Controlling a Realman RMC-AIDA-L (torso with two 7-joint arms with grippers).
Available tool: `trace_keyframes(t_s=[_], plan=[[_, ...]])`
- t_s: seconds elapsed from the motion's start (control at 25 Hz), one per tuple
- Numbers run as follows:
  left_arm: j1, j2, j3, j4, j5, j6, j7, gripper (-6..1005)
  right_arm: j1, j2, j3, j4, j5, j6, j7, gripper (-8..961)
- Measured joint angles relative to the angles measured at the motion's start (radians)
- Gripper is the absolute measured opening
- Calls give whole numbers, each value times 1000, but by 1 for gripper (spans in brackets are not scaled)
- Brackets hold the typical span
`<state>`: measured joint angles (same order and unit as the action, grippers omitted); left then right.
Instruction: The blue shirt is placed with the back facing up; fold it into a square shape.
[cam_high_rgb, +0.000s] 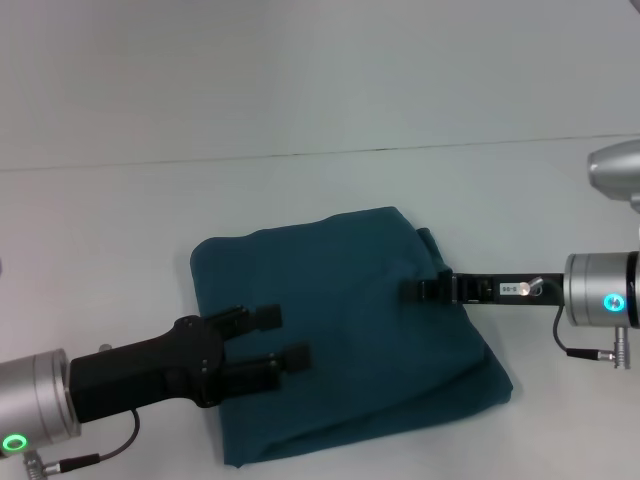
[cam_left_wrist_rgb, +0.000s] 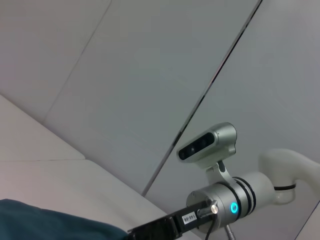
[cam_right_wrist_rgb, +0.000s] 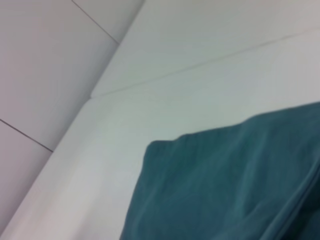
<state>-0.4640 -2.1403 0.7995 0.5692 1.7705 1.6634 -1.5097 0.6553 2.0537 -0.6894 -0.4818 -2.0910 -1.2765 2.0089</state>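
Observation:
The blue shirt (cam_high_rgb: 350, 340) lies folded into a rough square in the middle of the white table (cam_high_rgb: 120, 220), plain side up. My left gripper (cam_high_rgb: 280, 337) hovers open over the shirt's left part, nothing between its fingers. My right gripper (cam_high_rgb: 412, 291) reaches in from the right, its tip over the shirt's right part near a fold at the upper right corner. The left wrist view catches a strip of the shirt (cam_left_wrist_rgb: 50, 222) and the right arm's gripper (cam_left_wrist_rgb: 155, 231) beyond it. The right wrist view shows the shirt (cam_right_wrist_rgb: 225, 185) close up, with a folded edge.
The white table extends bare around the shirt on all sides, with a wall (cam_high_rgb: 320, 70) behind it. The right arm's wrist camera (cam_left_wrist_rgb: 207, 142) shows in the left wrist view.

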Motion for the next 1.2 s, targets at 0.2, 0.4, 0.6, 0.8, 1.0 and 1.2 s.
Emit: trace_keyframes(t_s=[0.2, 0.4, 0.6, 0.8, 1.0, 1.2], plan=[[0, 0, 0, 0, 0, 1, -6, 888, -30, 0, 2, -61, 29, -34, -2, 35], [-1, 0, 0, 0, -3, 1, -15, 887, -52, 3, 4, -110, 45, -60, 2, 35], [-4, 1, 0, 0, -4, 0, -19, 887, -58, -4, 4, -105, 47, -48, 7, 35], [-4, 0, 0, 0, -1, -4, -25, 887, -81, -1, 3, -101, 43, 5, 6, 34], [-4, 0, 0, 3, -3, -1, -28, 887, -112, 1, 10, -100, 48, 51, 0, 67], [-9, 2, -7, 3, -5, -22, -29, 887, -125, -4, 20, -100, 48, 94, 5, 108]])
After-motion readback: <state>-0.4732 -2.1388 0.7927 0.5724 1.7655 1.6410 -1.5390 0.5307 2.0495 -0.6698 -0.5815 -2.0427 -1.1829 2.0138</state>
